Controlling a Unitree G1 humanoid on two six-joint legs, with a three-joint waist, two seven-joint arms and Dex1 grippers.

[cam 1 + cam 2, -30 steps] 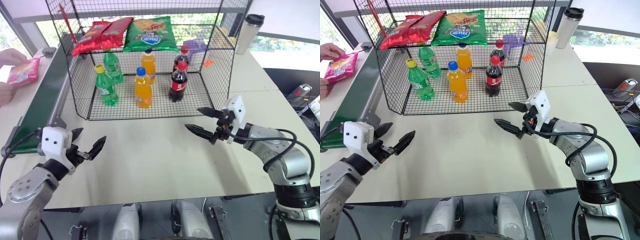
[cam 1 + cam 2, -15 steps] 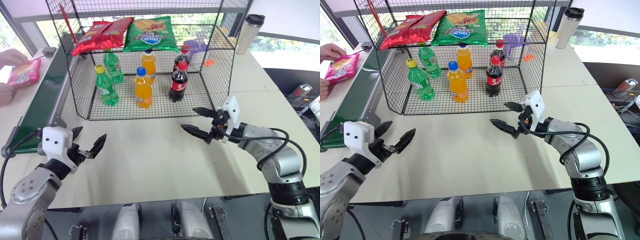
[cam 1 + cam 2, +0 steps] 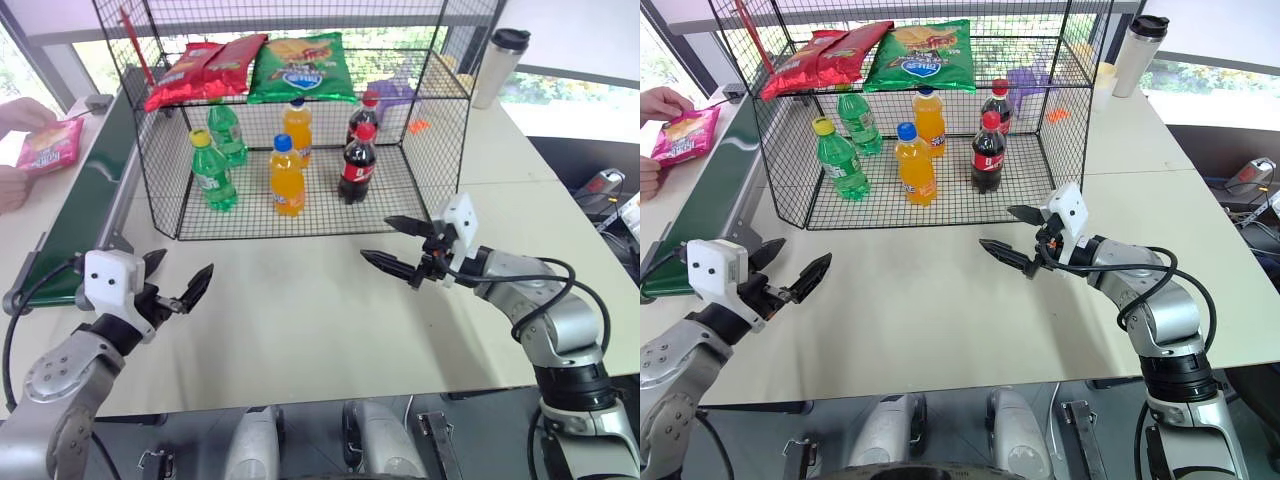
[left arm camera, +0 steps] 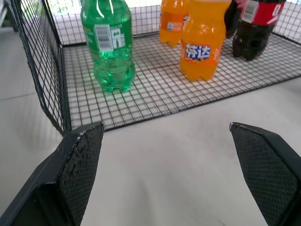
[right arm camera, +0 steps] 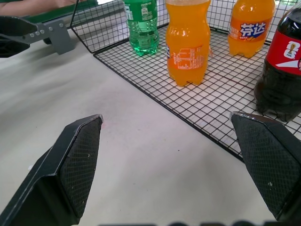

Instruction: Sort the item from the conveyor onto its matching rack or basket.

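The item, a magenta-pink crisp bag [image 3: 45,148], is held in a person's hands [image 3: 14,186] at the far left, beside the dark green conveyor [image 3: 85,215]. The black wire-mesh rack [image 3: 160,185] stands at the back centre of the white table. My left gripper [image 3: 183,275] hovers open and empty over the table's near left, just past the conveyor's roller end. My right gripper [image 3: 377,240] hangs open and empty in front of the rack's right corner. In the left wrist view my left gripper [image 4: 164,127] faces the rack floor, as does my right gripper [image 5: 165,117] in the right wrist view.
Red bags [image 3: 200,68] and a green bag [image 3: 300,68] lie on the rack's upper shelf. Green bottles [image 3: 212,172], orange bottles [image 3: 286,178] and cola bottles [image 3: 357,165] stand on its floor. A steel tumbler [image 3: 497,65] stands at the back right. The white table [image 3: 300,320] spreads between the grippers.
The person's hands have shifted the pink bag slightly. Both grippers stay open and nearly where they were.
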